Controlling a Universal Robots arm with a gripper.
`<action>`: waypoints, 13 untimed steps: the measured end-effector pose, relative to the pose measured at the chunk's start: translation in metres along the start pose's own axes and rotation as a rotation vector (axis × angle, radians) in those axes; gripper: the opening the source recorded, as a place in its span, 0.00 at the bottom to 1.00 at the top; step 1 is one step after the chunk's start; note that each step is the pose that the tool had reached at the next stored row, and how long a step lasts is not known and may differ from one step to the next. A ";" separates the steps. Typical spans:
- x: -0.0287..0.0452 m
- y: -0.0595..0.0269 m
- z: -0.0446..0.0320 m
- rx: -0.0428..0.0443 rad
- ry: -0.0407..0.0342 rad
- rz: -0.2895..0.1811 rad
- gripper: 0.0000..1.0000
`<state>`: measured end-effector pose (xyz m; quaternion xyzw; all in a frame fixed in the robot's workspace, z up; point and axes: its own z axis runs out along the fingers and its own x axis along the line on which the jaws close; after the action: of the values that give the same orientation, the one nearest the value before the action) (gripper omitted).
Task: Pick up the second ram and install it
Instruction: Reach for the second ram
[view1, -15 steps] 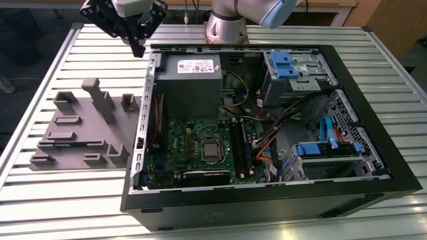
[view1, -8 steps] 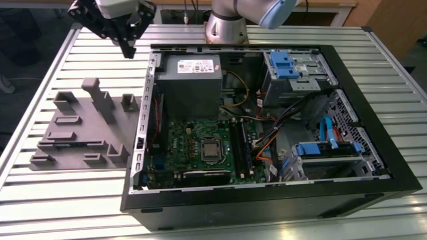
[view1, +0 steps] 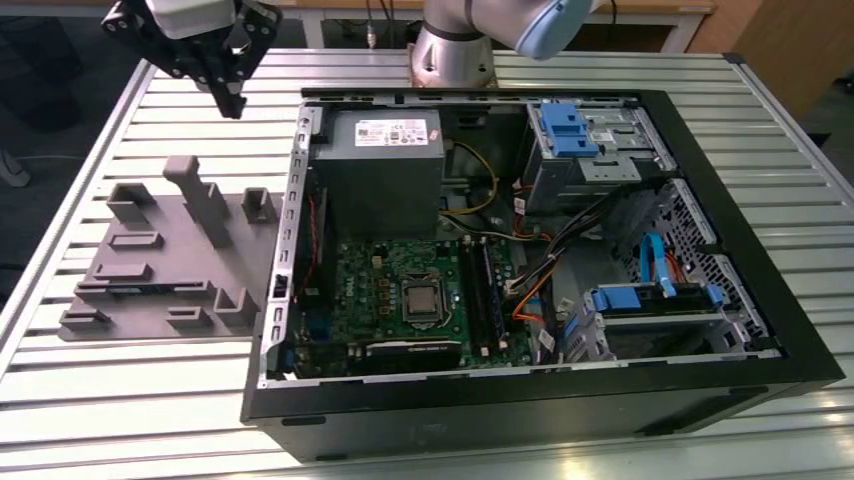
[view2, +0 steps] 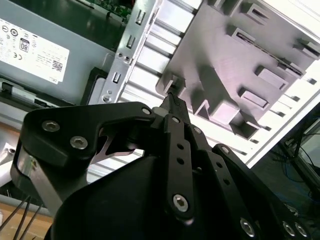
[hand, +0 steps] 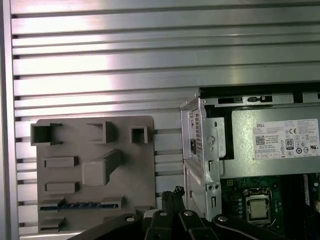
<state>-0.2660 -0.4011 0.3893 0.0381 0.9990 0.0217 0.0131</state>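
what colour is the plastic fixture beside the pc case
Plain grey all over; the fixture shows best in the first wrist view.

A silver ribbed aluminium table of long parallel slats (view1: 747, 130) spreads across the scene. Bright light glares in pale bands along the slats, which shows strongly in the first wrist view (hand: 150, 50). Past the table's far edge, a dark floor (view1: 47, 45) lies at the exterior view's left. A brown wooden panel (view1: 787, 40) stands at its right.

The gripper (view1: 230, 100) hangs above the table (view1: 134, 400), jaws together, clear of the grey fixture (view1: 167, 260); the open case (view1: 534, 400) lies at the exterior view's right
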 end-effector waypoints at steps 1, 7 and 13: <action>0.0031 -0.0003 0.0000 0.0000 0.0000 0.000 0.11; 0.0207 -0.0020 -0.0001 0.0000 0.0000 0.000 0.11; 0.0356 -0.0057 -0.0004 0.0000 0.0001 0.001 0.11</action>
<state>-0.3019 -0.4041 0.3886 0.0386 0.9989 0.0217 0.0130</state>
